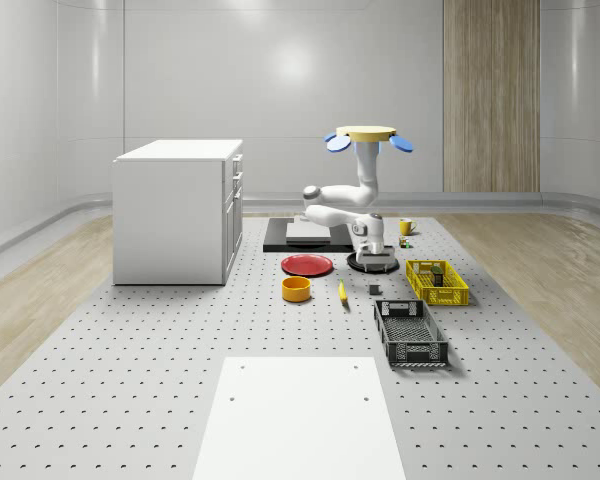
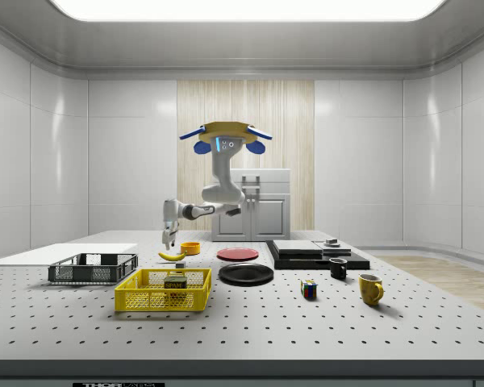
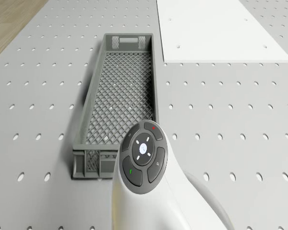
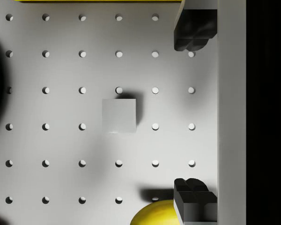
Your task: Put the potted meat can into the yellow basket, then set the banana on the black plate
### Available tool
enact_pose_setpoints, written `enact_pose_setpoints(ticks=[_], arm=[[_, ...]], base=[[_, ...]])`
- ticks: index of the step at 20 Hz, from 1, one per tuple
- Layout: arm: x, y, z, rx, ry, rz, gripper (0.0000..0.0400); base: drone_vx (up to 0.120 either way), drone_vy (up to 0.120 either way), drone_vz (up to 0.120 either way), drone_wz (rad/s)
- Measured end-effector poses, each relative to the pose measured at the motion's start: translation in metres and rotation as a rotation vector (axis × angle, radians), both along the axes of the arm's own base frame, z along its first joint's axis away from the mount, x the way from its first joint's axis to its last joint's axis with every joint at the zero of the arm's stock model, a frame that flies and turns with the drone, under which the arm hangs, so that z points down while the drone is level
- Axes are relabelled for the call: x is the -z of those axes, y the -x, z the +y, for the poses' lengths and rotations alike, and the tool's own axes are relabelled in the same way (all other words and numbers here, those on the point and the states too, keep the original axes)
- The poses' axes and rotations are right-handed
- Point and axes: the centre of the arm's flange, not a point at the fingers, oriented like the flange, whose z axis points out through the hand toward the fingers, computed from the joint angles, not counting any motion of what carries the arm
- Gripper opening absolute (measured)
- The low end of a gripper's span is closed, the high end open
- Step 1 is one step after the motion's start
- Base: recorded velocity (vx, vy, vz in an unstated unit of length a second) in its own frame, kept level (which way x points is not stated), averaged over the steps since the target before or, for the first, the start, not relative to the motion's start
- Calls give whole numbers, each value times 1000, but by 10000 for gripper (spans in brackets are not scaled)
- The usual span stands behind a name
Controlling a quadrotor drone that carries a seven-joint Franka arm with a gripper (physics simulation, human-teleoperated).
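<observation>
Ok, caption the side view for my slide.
Drone hovers above the table, end effector open above the banana; potted meat can already in yellow basket.

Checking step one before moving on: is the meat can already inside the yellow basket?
Yes. In the side view the can stands inside the yellow basket, behind its mesh wall.

Bright even overhead light, soft shadows

A simulated robotics lab is showing here: a grey perforated bench [image 1: 130, 400] is filling the floor of a bare room with glossy white wall panels [image 1: 280, 90] and one wood strip [image 1: 490, 95]. A white cabinet [image 1: 175, 210] is standing near the bench's far left corner.
</observation>
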Motion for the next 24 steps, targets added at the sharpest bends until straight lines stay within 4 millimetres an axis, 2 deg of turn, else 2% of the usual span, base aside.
enact_pose_setpoints(ticks=[8, 11, 16, 18, 24], arm=[[0, 0, 0, 0, 0, 0, 400], [0, 0, 0, 0, 0, 0, 400], [0, 0, 0, 0, 0, 0, 400], [0, 0, 0, 0, 0, 0, 400], [0, 0, 0, 0, 0, 0, 400]], base=[[0, -120, -5, 0], [0, -120, -120, 0], [104, -120, -120, 0], [0, -120, -100, 0], [0, -120, 0, 0]])
